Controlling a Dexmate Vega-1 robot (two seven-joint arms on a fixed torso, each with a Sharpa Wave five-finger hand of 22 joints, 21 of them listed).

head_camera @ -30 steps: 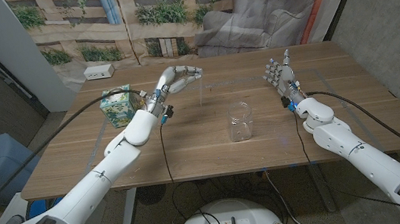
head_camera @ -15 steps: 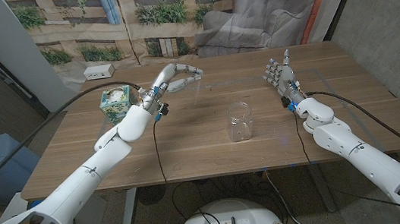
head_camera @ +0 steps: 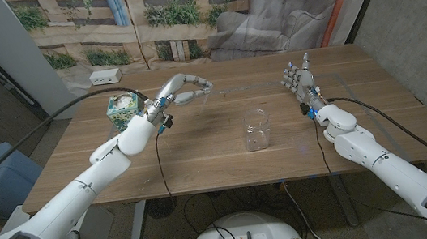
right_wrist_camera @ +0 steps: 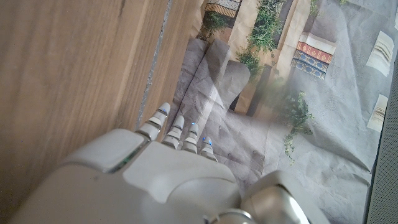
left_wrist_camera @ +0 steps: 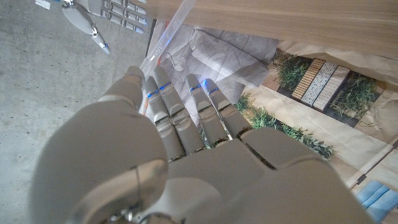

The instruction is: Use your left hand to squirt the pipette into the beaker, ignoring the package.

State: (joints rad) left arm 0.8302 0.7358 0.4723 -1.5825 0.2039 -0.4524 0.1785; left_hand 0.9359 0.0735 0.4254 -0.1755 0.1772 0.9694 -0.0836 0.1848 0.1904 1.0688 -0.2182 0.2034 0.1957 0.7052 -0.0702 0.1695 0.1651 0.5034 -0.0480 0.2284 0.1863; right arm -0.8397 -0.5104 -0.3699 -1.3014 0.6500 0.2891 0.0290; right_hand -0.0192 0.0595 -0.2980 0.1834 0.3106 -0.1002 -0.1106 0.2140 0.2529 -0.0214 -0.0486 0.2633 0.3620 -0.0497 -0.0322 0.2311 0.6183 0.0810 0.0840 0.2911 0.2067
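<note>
Left hand [head_camera: 185,88]: raised above the table [head_camera: 201,149], up-table and to the robot's left of the beaker; fingers curled together around the pipette.
Left hand, wrist view [left_wrist_camera: 180,155]: fingers [left_wrist_camera: 163,106] closed side by side; clear pipette tube [left_wrist_camera: 166,34] projecting beyond the fingertips.
Pipette [head_camera: 208,89]: thin, clear, hard to make out in the head view; gripped in the left hand, tip side toward the beaker but well short of it, not over the rim.
Beaker [head_camera: 256,129]: clear glass, upright on the table near its middle; nothing touching it; contents cannot be told.
Package [head_camera: 125,111]: green patterned box on the table, well to the robot's left of the beaker, just beside the left forearm; contact with the arm cannot be told.
Right hand [head_camera: 299,81]: to the robot's right of the beaker and slightly up-table; held upright, fingers extended and slightly apart, holding nothing.
Right hand, wrist view [right_wrist_camera: 155,180]: fingertips [right_wrist_camera: 179,134] straight, close to the table's wooden edge.
Cables [head_camera: 170,153]: black, trailing from each wrist across the table toward the near edge.
</note>
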